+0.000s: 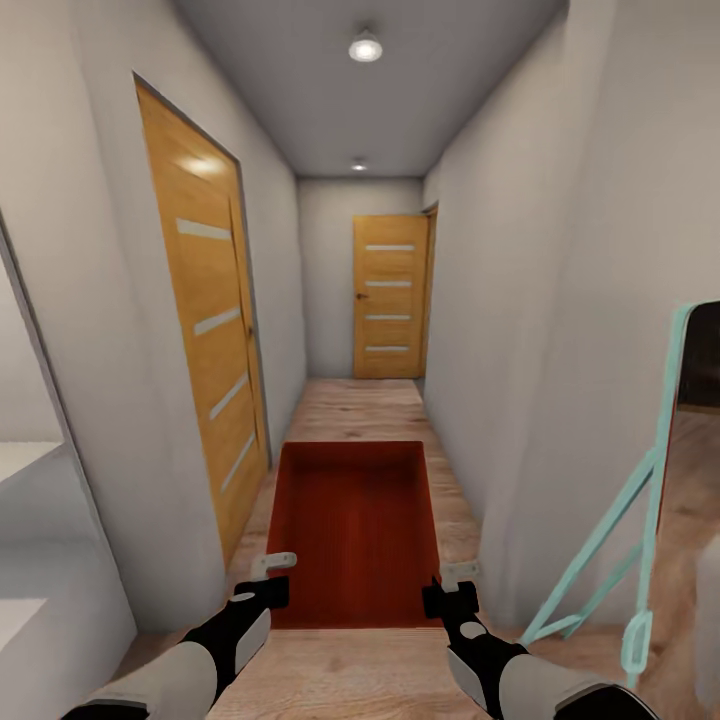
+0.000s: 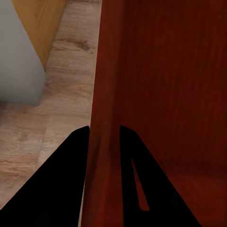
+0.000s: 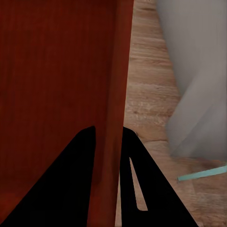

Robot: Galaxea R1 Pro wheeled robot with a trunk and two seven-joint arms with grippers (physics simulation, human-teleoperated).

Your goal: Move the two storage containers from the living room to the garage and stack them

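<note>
One orange-red storage container (image 1: 355, 530) hangs in front of me over the wood-plank hallway floor, open side up, carried between both arms. My left gripper (image 1: 268, 578) is shut on its left wall near the front corner; in the left wrist view the container wall (image 2: 105, 94) runs between the black fingers (image 2: 66, 179). My right gripper (image 1: 448, 585) is shut on the right wall the same way, and the right wrist view has that container wall (image 3: 116, 94) between the dark fingers (image 3: 142, 184). The second container is out of view.
A narrow corridor with off-white walls runs ahead. A wooden door (image 1: 210, 330) stands in the left wall and another wooden door (image 1: 390, 296) stands open at the far end. A teal-framed standing mirror (image 1: 650, 500) leans at the right, close to my right arm.
</note>
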